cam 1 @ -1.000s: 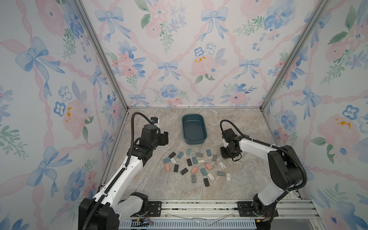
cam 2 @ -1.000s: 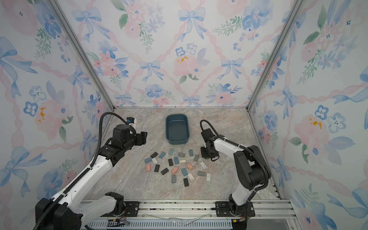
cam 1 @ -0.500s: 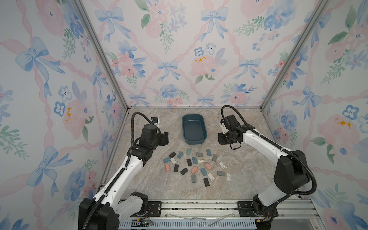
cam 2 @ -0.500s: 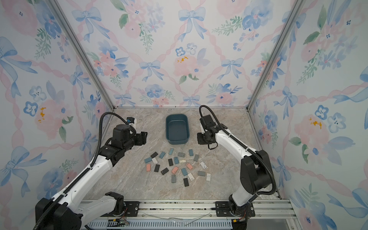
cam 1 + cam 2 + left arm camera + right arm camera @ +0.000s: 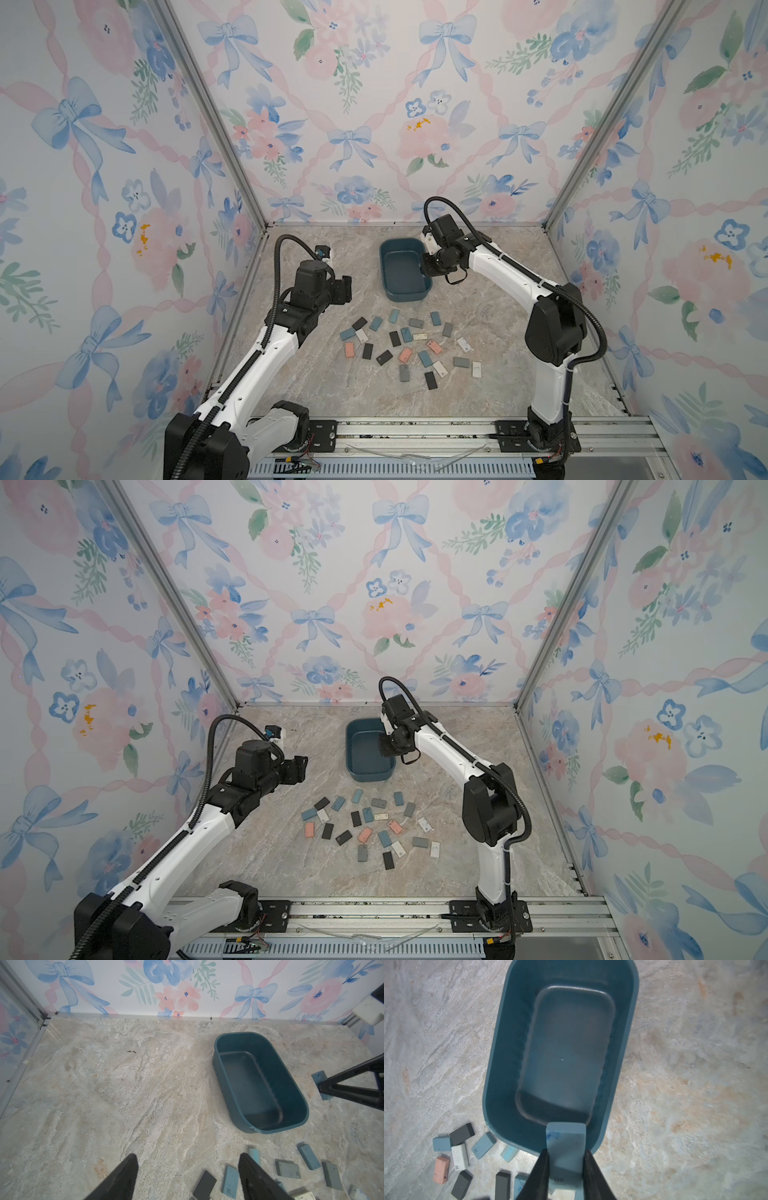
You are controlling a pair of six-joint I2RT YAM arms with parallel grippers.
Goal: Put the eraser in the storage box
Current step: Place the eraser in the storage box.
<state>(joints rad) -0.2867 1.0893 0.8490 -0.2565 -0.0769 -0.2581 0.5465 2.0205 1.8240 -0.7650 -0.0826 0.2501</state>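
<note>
The right gripper is clamped on a pale blue eraser, with its two black fingers pressing the block's long sides. It holds the eraser in the air at the edge of the dark teal storage box. In both top views the right gripper hangs at the rim of the storage box on the side nearest the right arm, about halfway along its length. The box sits on the marbled table toward the back wall, its long side running front to back. In the left wrist view the eraser shows as a blue block raised beside the storage box, pinched between dark fingers. Whether it hangs over the inside or just outside the rim cannot be told. The left gripper stands wide open above bare table, off to the left of the box and well apart from it. In front of the box, a scatter of loose erasers in dark grey, blue, pink and white lies flat on the table. One blue block in the scatter is marked "4B". Floral wallpaper with blue bows covers the three walls around the table.
</note>
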